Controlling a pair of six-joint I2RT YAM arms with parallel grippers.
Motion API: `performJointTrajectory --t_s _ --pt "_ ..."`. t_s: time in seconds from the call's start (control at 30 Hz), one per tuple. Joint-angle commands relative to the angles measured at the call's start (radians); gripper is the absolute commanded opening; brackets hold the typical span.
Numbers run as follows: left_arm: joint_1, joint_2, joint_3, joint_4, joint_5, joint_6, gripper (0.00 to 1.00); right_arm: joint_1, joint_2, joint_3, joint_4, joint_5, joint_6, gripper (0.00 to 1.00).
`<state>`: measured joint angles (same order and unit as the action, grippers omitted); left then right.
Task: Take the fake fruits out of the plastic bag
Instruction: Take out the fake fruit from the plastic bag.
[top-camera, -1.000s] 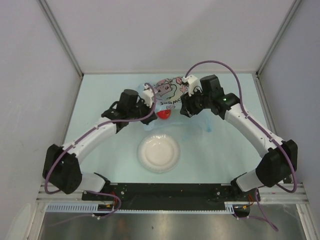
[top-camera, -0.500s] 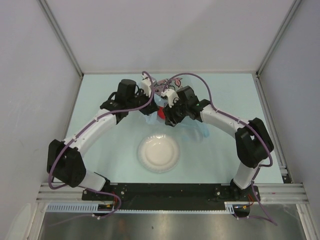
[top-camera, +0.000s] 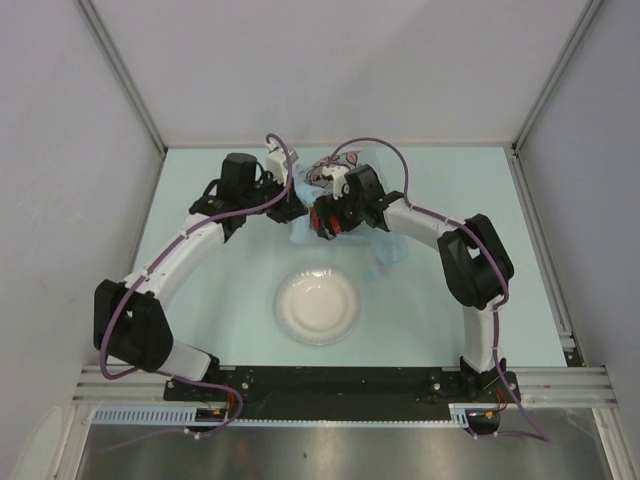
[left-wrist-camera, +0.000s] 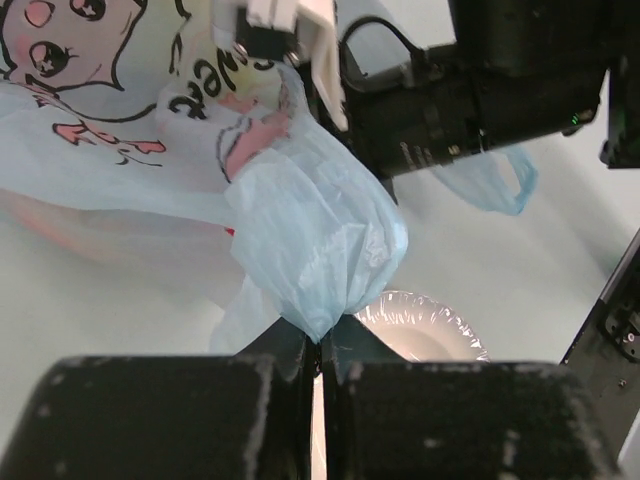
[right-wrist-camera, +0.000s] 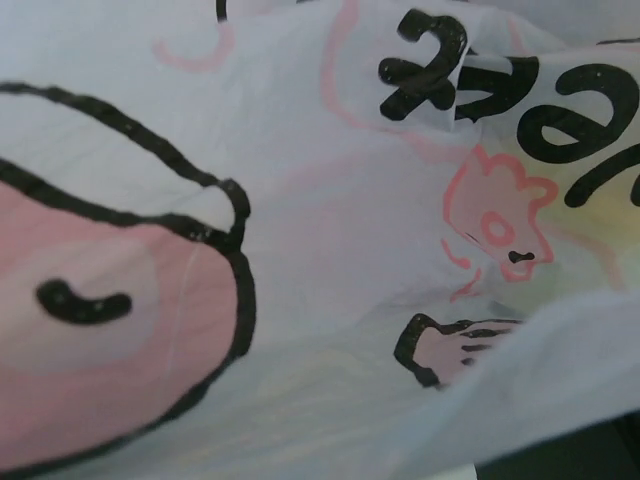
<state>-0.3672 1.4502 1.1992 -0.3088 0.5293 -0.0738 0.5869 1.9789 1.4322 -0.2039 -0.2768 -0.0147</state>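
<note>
The light-blue plastic bag (top-camera: 303, 234) lies bunched at the far middle of the table, its printed side (top-camera: 330, 172) showing between the two wrists. My left gripper (top-camera: 287, 197) is shut on a gathered fold of the bag (left-wrist-camera: 315, 250) and holds it up. My right gripper (top-camera: 327, 216) is pushed against the bag from the right, beside a glimpse of a red fruit (top-camera: 338, 225). In the right wrist view the printed bag (right-wrist-camera: 330, 250) fills the frame and hides the fingers. The other fruits are hidden.
A white round plate (top-camera: 318, 307) sits near the middle of the table, in front of the bag; it also shows in the left wrist view (left-wrist-camera: 425, 328). A bag handle (top-camera: 386, 252) trails to the right. Side walls stand left and right.
My right arm has swung left and in, from the bag's right side onto the bag. My left gripper has drawn a little farther back and left with the bag fold.
</note>
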Motion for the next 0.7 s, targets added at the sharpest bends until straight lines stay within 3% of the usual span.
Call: performJointTrajectory --t_s 0.0,0.4,0.57,0.67 --pt "0.008 0.001 0.008 -0.001 0.04 -0.001 0.0 -0.028 0.05 0.112 0.031 -0.071 0.07 0.98" --pt "0.014 0.002 -0.013 -0.024 -0.006 0.072 0.0 -0.127 0.124 0.197 0.054 -0.321 0.219 0.99" --pt "0.025 -0.002 -0.013 -0.021 0.001 0.069 0.01 -0.095 0.141 0.255 -0.023 -0.141 0.11 1.0" --pt "0.025 0.001 -0.009 -0.012 0.011 0.057 0.0 -0.073 0.178 0.266 -0.028 -0.131 0.113 1.0"
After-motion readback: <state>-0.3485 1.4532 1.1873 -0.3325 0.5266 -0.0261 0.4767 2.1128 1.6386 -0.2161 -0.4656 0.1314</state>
